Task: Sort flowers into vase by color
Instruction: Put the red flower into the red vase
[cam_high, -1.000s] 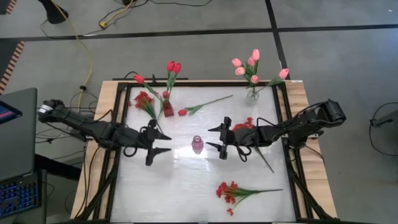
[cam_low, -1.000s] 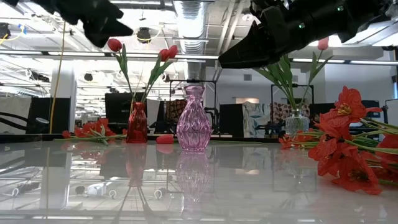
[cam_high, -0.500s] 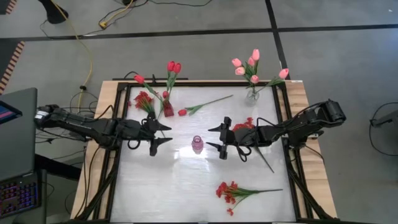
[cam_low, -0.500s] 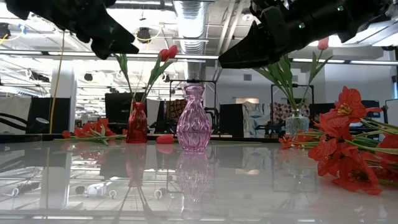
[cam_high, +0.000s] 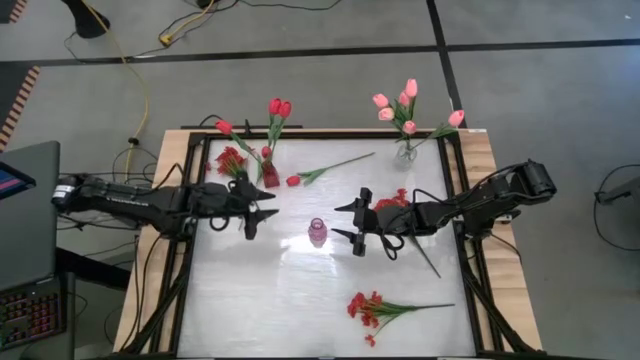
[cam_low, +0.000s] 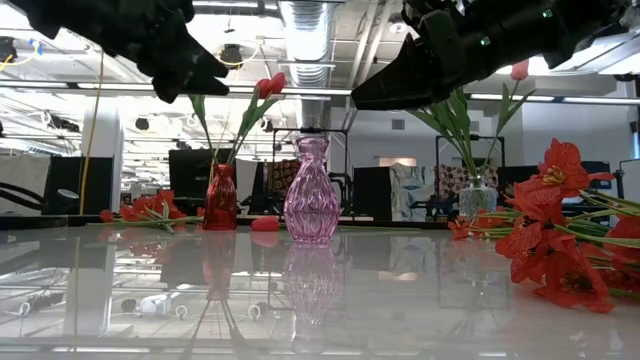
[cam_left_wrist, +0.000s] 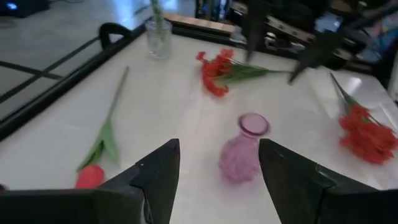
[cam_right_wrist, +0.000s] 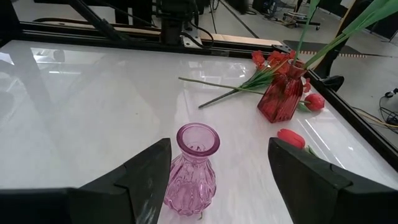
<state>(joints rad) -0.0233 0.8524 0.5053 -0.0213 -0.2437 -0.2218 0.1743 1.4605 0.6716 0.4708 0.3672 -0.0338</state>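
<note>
white and glossy, the table top (cam_high: 300, 300) sits in a wooden frame on a grey floor with cables trailing off behind it. from overhead, the left gripper (cam_high: 262, 213) hangs with its fingers spread wide and holding nothing, just beside the red vase (cam_high: 270, 176), while the right gripper (cam_high: 352, 221) is likewise wide and empty on the other side of the pink vase (cam_high: 317, 233) standing mid-table. red tulips (cam_high: 279, 107) stand in the red vase, and pink tulips (cam_high: 405, 108) fill a clear vase (cam_high: 405, 151) at the far edge. one red tulip (cam_high: 320, 172) lies loose on the surface between those two vases. a red bunch (cam_high: 231, 160) lies beside the red vase, another red bunch (cam_high: 392, 199) under the right arm, and a third red bunch (cam_high: 372, 306) near the front edge.

the table-level camera gives what the overhead one cannot: an open office behind, with ceiling ducts, strip lights and dark monitors, and the vases mirrored in the shiny top. it shows only dark undersides of the arms, so the spread of the fingers cannot be judged there. the left wrist camera looks past its parted fingers (cam_left_wrist: 158, 171) at the pink vase (cam_left_wrist: 243, 149) with the right arm beyond it; the right wrist camera frames that vase (cam_right_wrist: 192, 168) between its own fingers (cam_right_wrist: 149, 168), the red vase (cam_right_wrist: 281, 98) farther back.
</note>
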